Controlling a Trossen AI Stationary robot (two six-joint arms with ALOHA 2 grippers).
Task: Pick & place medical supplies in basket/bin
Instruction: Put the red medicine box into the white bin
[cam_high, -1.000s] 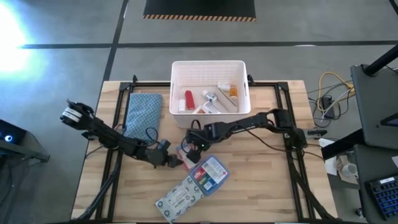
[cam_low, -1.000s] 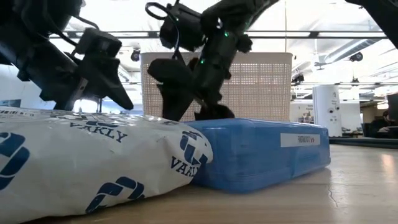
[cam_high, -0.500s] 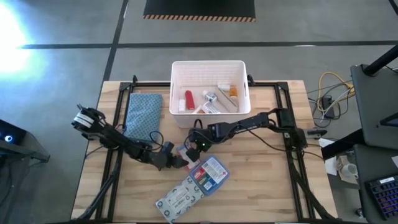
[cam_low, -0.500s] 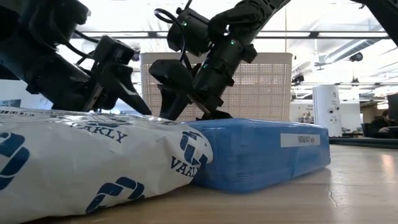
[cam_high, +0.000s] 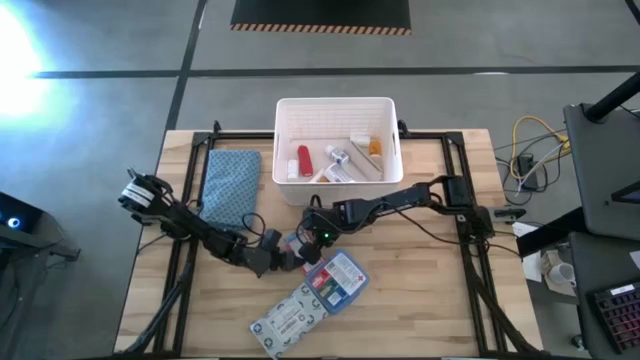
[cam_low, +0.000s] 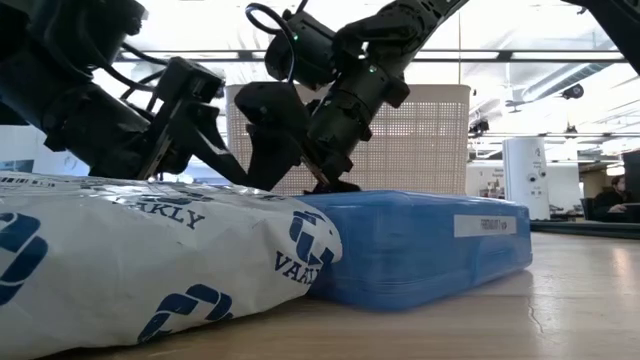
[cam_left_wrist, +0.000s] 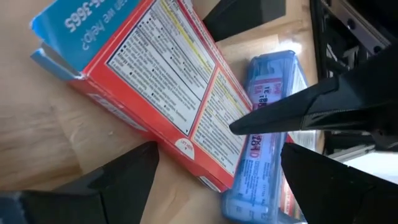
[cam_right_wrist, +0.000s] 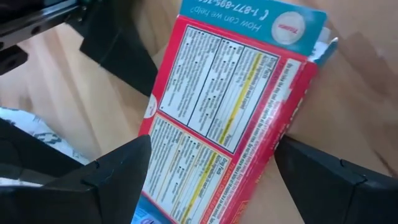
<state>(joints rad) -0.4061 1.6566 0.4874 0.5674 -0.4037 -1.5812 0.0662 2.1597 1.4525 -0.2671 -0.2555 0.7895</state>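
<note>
Wooden table (cam_high: 420, 300). Lying on it: white slotted bin (cam_high: 336, 112) at far edge, centre; blue-grey folded cloth (cam_high: 231, 180) left of bin; red-and-blue box (cam_high: 295, 245) mid-table; blue case (cam_high: 336, 279) just beside it; grey-white patterned flat pack (cam_high: 288, 319) at near edge.

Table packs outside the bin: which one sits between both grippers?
The red-and-blue box, between the left gripper and right gripper; the blue case and patterned flat pack lie nearer the front edge.

Both arms are matte black and slender. The left arm (cam_high: 190, 225) carries a white fitting at its base end. The right arm (cam_high: 400, 198) shows green indicator lights and looped black cabling near its wrist.
</note>
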